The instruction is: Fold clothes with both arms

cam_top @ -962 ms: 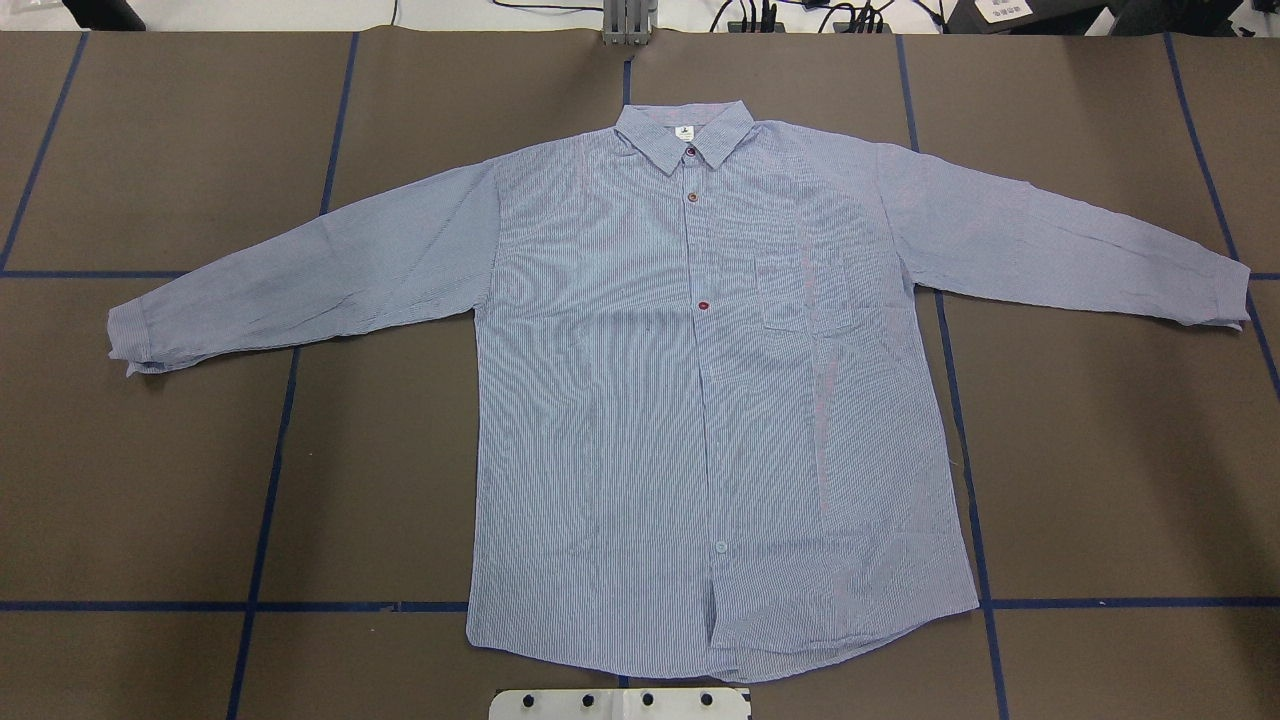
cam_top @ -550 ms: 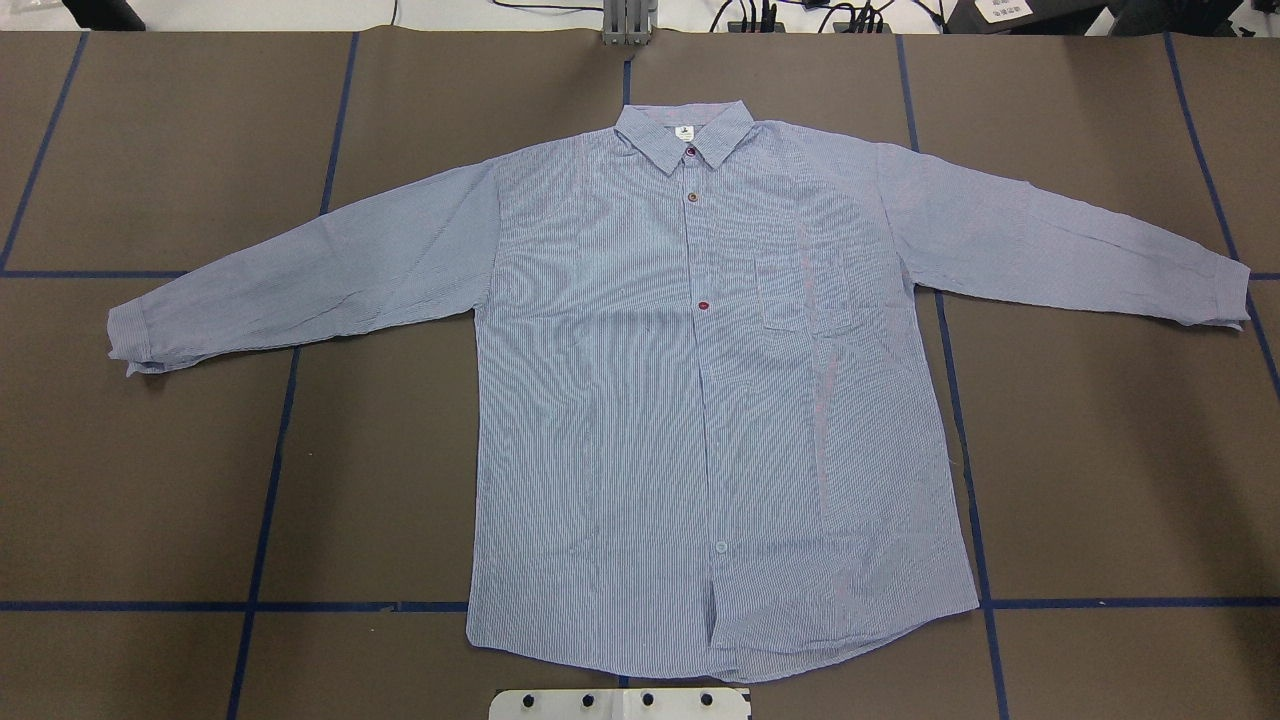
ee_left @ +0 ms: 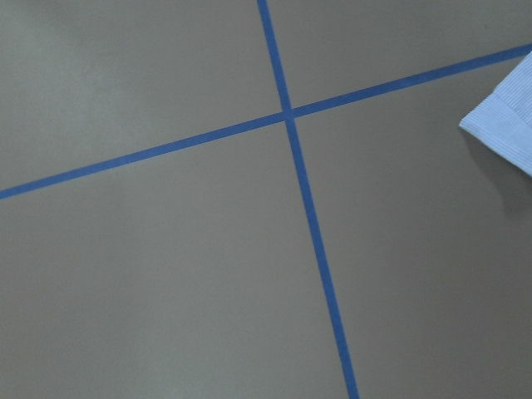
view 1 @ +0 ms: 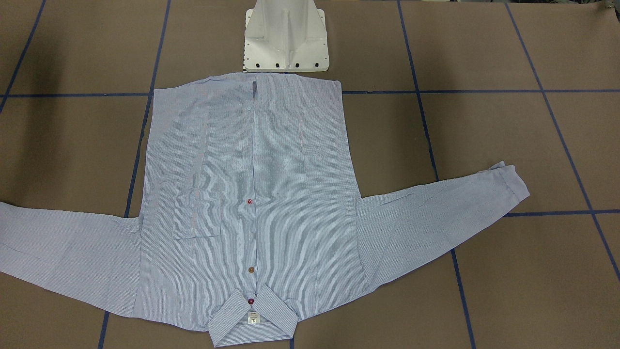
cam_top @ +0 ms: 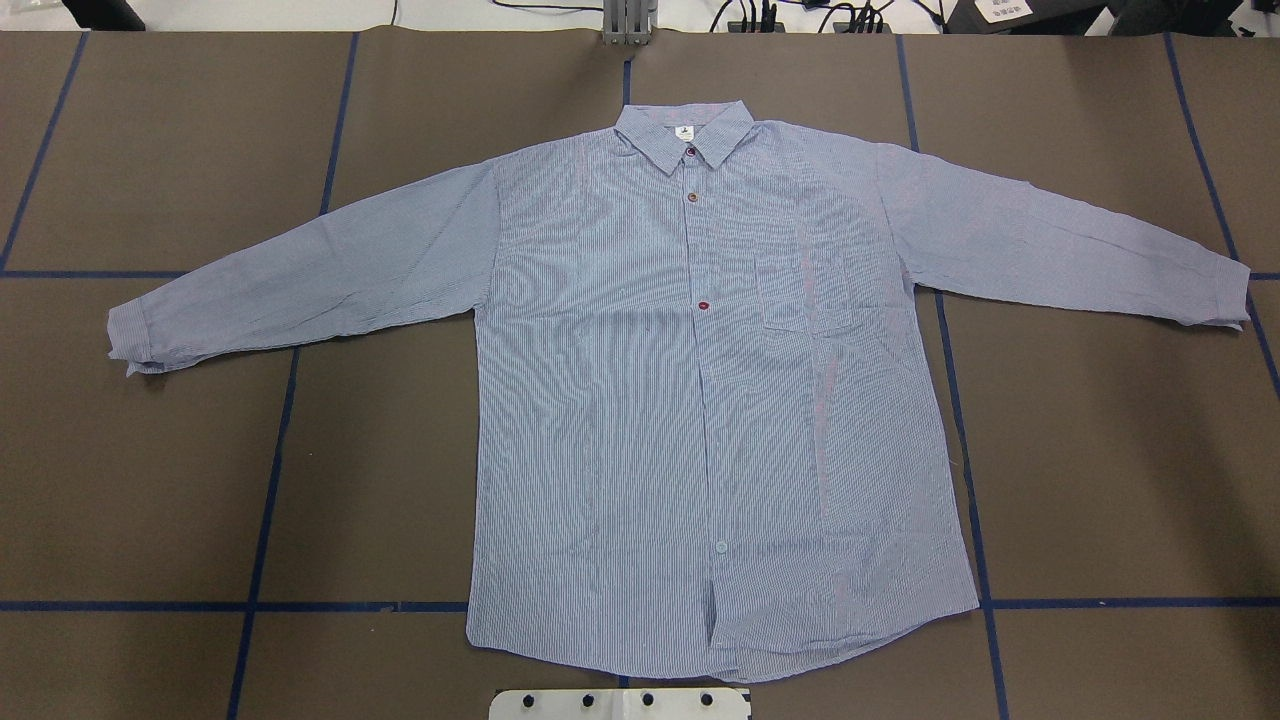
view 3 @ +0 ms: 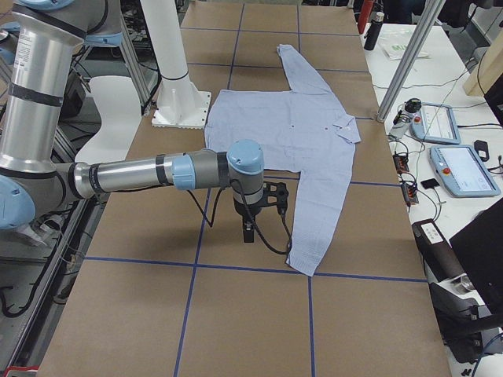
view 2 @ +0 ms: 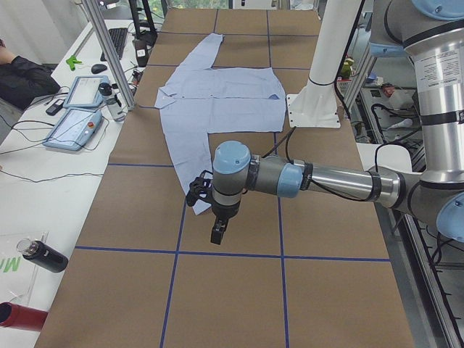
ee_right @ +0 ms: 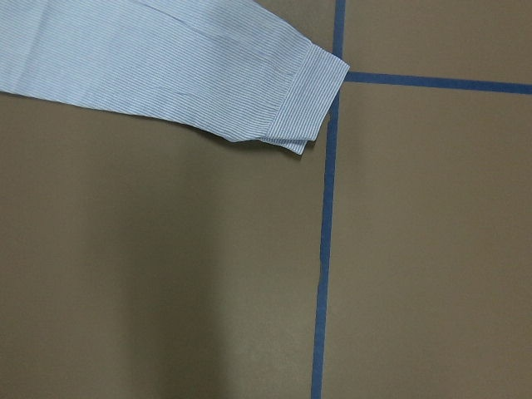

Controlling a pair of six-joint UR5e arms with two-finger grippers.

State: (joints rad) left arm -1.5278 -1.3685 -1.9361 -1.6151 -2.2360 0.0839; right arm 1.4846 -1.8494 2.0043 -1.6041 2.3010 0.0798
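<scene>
Shirt (cam_top: 700, 400) flat, unfolded — left claw (view 2: 202, 193) and right claw (view 3: 275, 196) hover by the cuffs (ee_right: 303, 104), at the worktop's (cam_top: 150, 500) ends; can't tell their spread. Uneven pinches could skew the fold.

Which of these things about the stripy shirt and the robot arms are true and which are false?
1. The light blue and white fine-striped long-sleeved shirt lies spread out, front up, on the brown table. True.
2. Its collar is next to the white metal pedestal base. False: the hem is beside the base.
3. Both sleeves are folded over the chest. False: they stretch out sideways.
4. Blue tape lines cross the table. True.
5. A claw is pinching the collar. False: the grey-and-silver left arm and right arm are out near the cuffs.
</scene>
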